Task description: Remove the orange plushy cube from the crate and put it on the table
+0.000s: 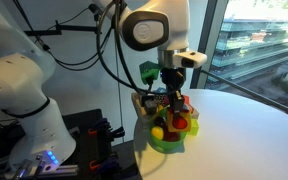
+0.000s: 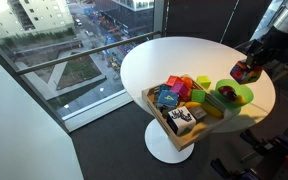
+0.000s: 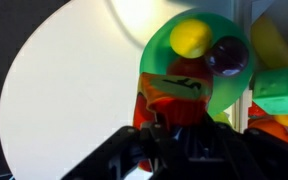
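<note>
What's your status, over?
Jaws shut on small soft orange plush cube. Cube out of light-wood slatted crate, not yet on round white table. Round green bowl directly below.

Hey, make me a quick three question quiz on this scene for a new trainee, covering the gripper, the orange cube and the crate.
1. True or false: the small orange plushy cube lies inside the light-wood slatted crate.
2. What does the gripper hold? A) a blue block B) the orange plushy cube C) nothing
3. Fill in: in the wrist view, the yellow ball lies in the round ___ bowl.

Key: 1 false, it is out of the crate and in the gripper; 2 B; 3 green.
</note>
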`<action>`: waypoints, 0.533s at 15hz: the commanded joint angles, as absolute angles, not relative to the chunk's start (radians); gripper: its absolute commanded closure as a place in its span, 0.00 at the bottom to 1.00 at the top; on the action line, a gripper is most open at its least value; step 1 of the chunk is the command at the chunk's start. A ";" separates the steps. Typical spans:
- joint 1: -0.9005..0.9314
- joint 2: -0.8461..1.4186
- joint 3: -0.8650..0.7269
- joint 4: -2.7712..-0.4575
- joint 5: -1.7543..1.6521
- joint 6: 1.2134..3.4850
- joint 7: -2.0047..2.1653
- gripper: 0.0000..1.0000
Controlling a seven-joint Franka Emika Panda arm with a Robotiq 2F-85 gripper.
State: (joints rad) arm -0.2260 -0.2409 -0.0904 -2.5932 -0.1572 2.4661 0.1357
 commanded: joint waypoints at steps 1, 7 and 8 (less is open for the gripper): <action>-0.255 -0.218 -0.103 -2.558 -0.211 2.448 0.199 0.89; -0.290 -0.175 -0.123 -2.526 -0.260 2.453 0.275 0.89; -0.294 -0.162 -0.126 -2.515 -0.271 2.456 0.292 0.89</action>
State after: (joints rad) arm -0.2800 -0.2053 -0.1189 -2.5659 -0.2273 2.4661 0.2334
